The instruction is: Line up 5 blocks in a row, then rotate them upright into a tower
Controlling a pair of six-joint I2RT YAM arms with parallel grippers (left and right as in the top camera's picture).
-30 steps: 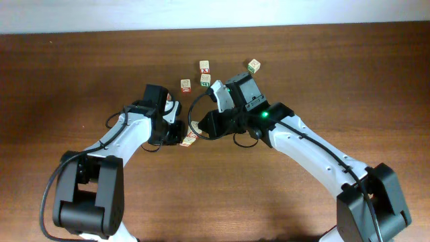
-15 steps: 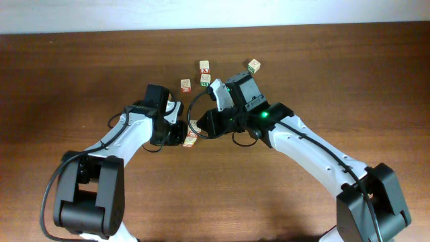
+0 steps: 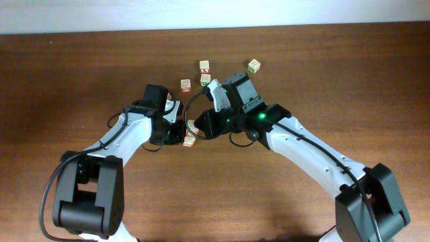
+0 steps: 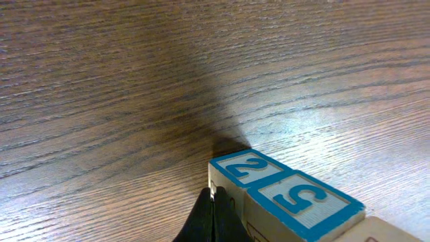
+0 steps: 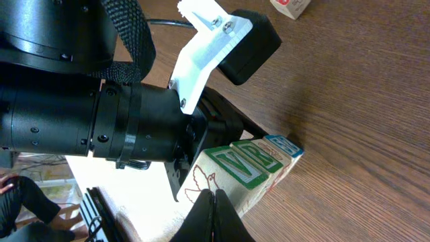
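Nearest, left tool (image 4: 213,215) and right tool (image 5: 213,214) pinched shut, empty, tips at a touching row of three blocks (image 4: 282,195) on the table (image 3: 336,81): pale wood, blue-framed 2 and 5 on top, green letters, red bird. Farther back, five more blocks (image 3: 185,85) (image 3: 205,79) (image 3: 204,66) (image 3: 254,65), red and green print.

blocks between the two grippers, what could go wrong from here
1. The left gripper and right gripper are both shut, their tips against the blocks rather than around them. A push may slide or tip a block instead of turning it.
2. The three blocks sit touching in a row, so turning one will likely drag the others.
3. Overhead, the grippers nearly meet and could collide.
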